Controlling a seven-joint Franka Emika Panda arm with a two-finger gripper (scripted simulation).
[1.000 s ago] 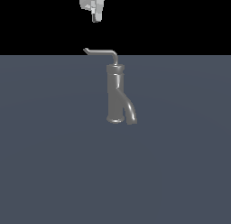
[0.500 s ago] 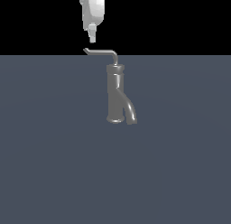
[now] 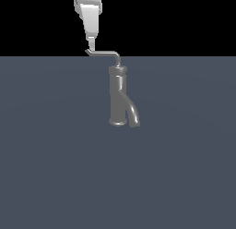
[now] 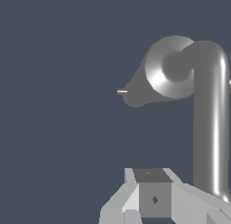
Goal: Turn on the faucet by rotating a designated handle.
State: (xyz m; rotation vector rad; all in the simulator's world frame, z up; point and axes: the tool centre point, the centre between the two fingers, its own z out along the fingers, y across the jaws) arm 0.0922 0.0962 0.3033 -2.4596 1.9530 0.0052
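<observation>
Faucet stands upright on the flat grey surface, about centre of the exterior view, curved spout dropping toward the exterior view's right. Handle is the thin rod running from the body top out to the exterior view's left, small upturned tip at its end. Gripper hangs directly above that tip, fingertips just at it (contact or a hair apart, can't tell). Jaw state: can't tell, fingers read as one narrow white shape. Wrist view looks straight down the faucet, handle running toward the gripper.
</observation>
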